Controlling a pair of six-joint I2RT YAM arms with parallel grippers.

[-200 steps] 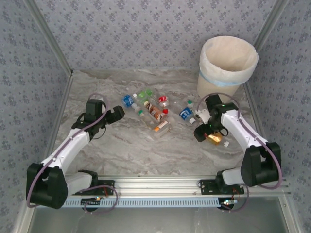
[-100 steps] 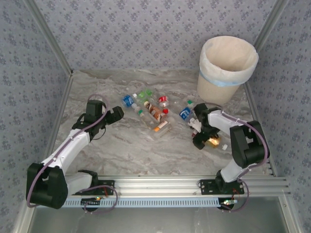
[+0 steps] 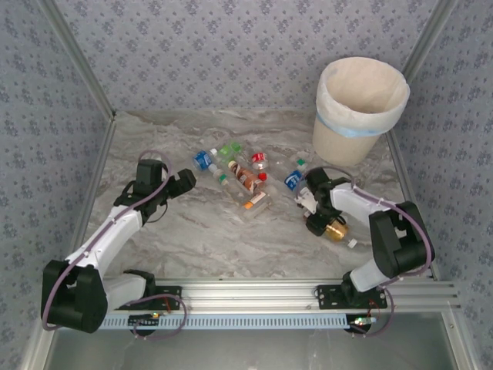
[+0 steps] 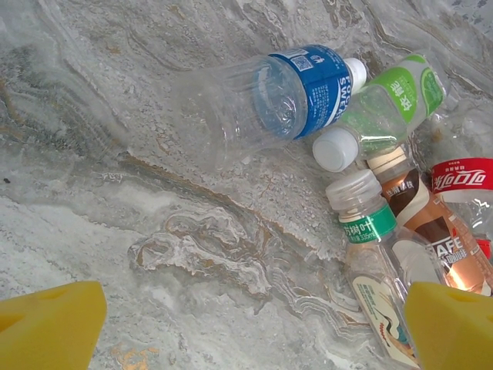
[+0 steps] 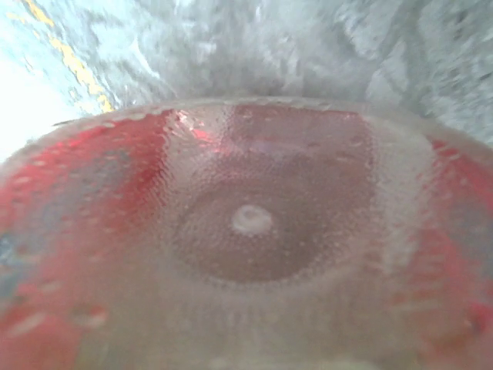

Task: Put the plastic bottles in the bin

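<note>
- Noting left claw (image 4: 246, 330) spread wide, yellow fingertips (image 4: 48, 324) sitting at the two lower corners of the left wrist view, gripping nothing, bare table (image 3: 231, 239) lying between them.
- Finding blue-label bottle (image 4: 296, 92) lying on its side just ahead of that claw, with green-label bottle (image 4: 389, 108) touching its cap end.
- Seeing coffee bottle (image 4: 431, 223), red-label bottle (image 4: 462, 179) and white-capped bottle (image 4: 370, 247) crowding together at the right edge of that view.
- Marking main heap of bottles (image 3: 239, 176) lying mid-table, between the two arms.
- Finding open marble running from the heap down to the near rail (image 3: 254, 291), and more free room leftward toward the side wall.
- Spotting right claw (image 3: 322, 223) sitting low against amber bottle (image 3: 336, 230) near the table's right side; no telling whether the jaws are clamped on it.
- Catching a clear, red-tinted bottle base (image 5: 250, 223) pressing close to the lens in the right wrist view, blurred.
- Logging lone blue bottle (image 3: 293, 181) lying between the heap and the right arm.
- Placing bin (image 3: 343, 139) standing upright in the far right corner, tight to the walls, mouth open, well apart from the heap.
</note>
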